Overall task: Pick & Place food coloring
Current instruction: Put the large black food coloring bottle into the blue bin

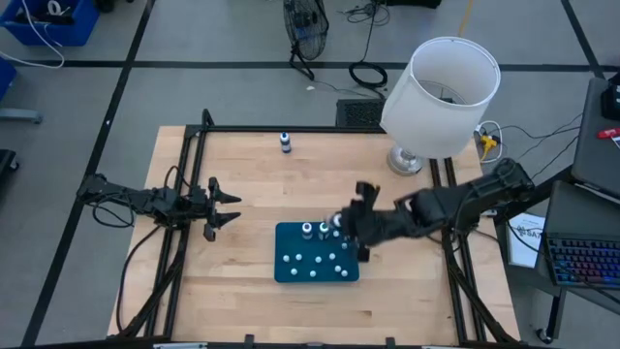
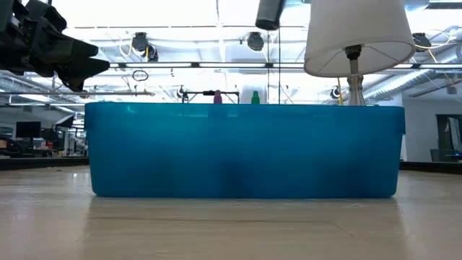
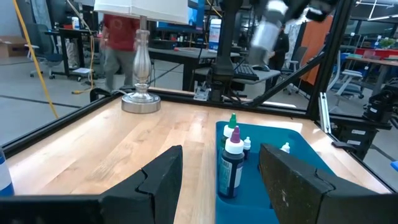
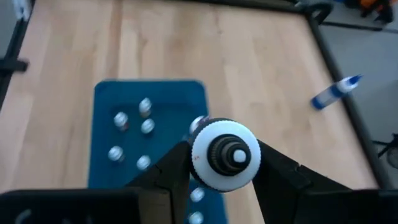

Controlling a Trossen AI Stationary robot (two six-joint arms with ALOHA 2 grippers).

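Bottles of food coloring (image 1: 312, 230) stand upright in the blue bin (image 1: 316, 269) in the high view, whitish caps up, long axes vertical. The right gripper (image 1: 341, 224) is at the bin's far right corner, its fingers clamped on one bottle there. One more bottle (image 1: 285, 142) stands alone near the counter's (image 1: 252, 174) far edge, well apart from the bin. The left gripper (image 1: 227, 207) hovers over bare wood to the left of the bin, fingers apart and holding nothing. A white lamp (image 1: 441, 95) stands at the far right corner.

Low view: the bin's blue edge (image 2: 245, 150) fills the middle; purple and green tips (image 2: 235, 97) peek above it. The left gripper (image 2: 61, 50) hangs dark at the upper left.

Left wrist view: the left fingers (image 3: 165, 180) stand spread and empty. Between them, farther off, a dark bottle with a white cap and purple tip (image 3: 231, 169) stands upright in the bin, a green-tipped one (image 3: 232, 122) just behind it.

Right wrist view: the right fingers (image 4: 168, 171) press both sides of a bottle's white cap (image 4: 225, 153), seen end-on, its axis pointing at the camera. The lone bottle (image 4: 334, 92) shows tilted here.
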